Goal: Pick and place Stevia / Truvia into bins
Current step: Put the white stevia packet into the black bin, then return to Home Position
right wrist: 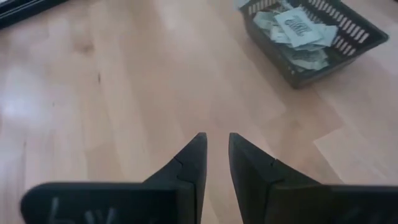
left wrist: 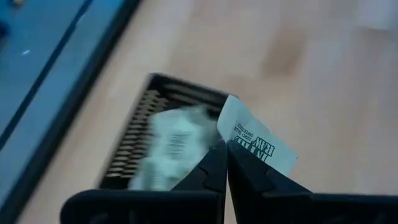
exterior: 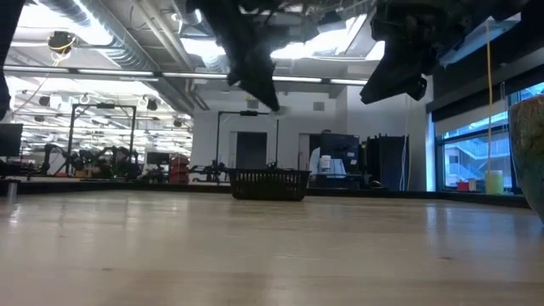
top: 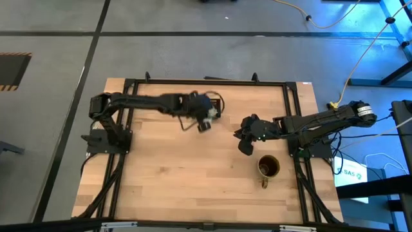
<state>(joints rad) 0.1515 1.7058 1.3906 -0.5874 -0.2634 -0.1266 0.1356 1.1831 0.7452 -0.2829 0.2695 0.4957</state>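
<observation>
My left gripper [left wrist: 226, 144] hovers above the black slatted tray [left wrist: 140, 134] and is shut on a white and green sweetener packet [left wrist: 252, 138]. Several more packets [left wrist: 171, 146] lie inside the tray. In the high view the left gripper [top: 206, 122] and its packet [top: 208, 120] sit at the table's middle, beside the tray [top: 219, 106]. My right gripper [right wrist: 214, 140] is open by a narrow gap and holds nothing, raised over bare wood to the right of the tray [right wrist: 308, 37]. The low view shows the tray [exterior: 269, 184] standing on the far part of the table. My left gripper pinches the packet between its two fingertips [left wrist: 214, 158] by one edge [left wrist: 233, 142], coming from above and pointing down. The packet is lifted clear over the tray, and most of it sticks out past the fingertips.
A brownish-gold mug [top: 269, 166] stands on the table near the right arm's base, with its edge showing in the low view [exterior: 531, 153]. Bare wood [top: 174, 174] spreads over the near left part of the table. A black frame [top: 206, 81] edges the table.
</observation>
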